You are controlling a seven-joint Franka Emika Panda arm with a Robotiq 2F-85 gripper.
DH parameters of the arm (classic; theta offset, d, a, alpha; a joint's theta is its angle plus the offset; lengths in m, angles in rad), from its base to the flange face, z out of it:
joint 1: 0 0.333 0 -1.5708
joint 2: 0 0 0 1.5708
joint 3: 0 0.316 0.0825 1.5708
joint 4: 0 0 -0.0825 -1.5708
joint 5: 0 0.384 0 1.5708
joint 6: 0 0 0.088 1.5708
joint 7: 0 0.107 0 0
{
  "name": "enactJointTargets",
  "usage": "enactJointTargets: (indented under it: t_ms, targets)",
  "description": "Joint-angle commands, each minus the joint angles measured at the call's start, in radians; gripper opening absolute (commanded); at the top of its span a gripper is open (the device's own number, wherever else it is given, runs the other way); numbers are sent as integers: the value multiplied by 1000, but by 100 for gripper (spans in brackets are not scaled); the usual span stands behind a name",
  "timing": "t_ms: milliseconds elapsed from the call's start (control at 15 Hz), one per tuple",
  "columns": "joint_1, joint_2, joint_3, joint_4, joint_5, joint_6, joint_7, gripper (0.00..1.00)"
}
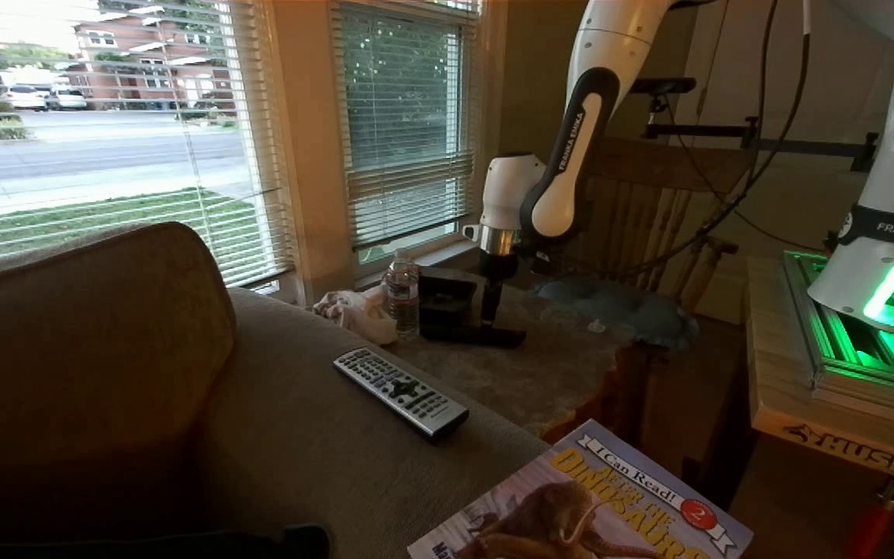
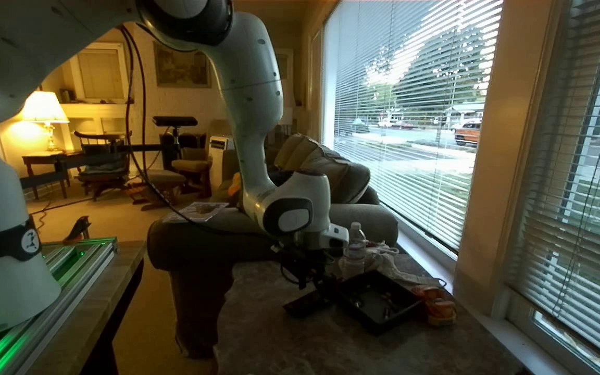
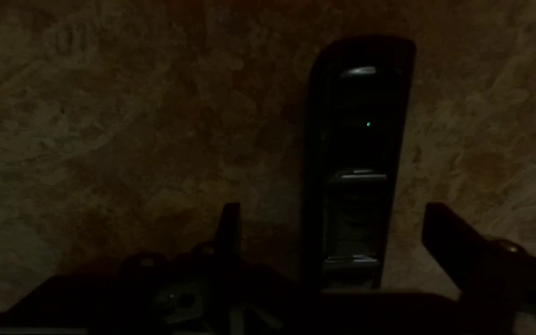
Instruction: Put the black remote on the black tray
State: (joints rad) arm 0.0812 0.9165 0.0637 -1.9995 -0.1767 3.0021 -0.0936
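While the gripper (image 3: 333, 204) is spread wide, the black remote (image 3: 357, 158) lies on the table (image 2: 284, 344) below, in the gap between its two sides. The wrist view shows bare table on each side of the remote, and a tiny green dot (image 3: 368, 124) on its shiny top. The gripper hides one end. Right beside the gripper is the tray (image 2: 400, 316), with little pale spots (image 2: 387, 312) inside that are too dark to make out. Past the tray from the gripper sits an orange pack (image 2: 439, 310). A bottle (image 1: 403, 299) stands upright near the gripper, with a crumpled white bundle (image 1: 363, 317) just beside it. Farther from the gripper, a grey remote (image 1: 400, 392) lies on the couch arm (image 1: 284, 373), and a book (image 1: 583, 505) lies there even farther off. Across the gripper from the couch arm, a blue cushion (image 1: 633, 313) rests on a chair (image 1: 715, 246). Far behind the gripper, in an exterior view, a lamp (image 2: 45, 108) glows.
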Motion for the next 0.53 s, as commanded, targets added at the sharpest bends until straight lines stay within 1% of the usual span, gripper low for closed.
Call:
enactJointTargets:
  t_ms: [0, 400, 467]
  targets:
    - [-34, 56, 42, 79, 10, -29, -52, 100]
    - [-67, 119, 87, 174, 18, -108, -88, 100]
    - [-68, 128, 87, 188, 18, -122, -91, 91]
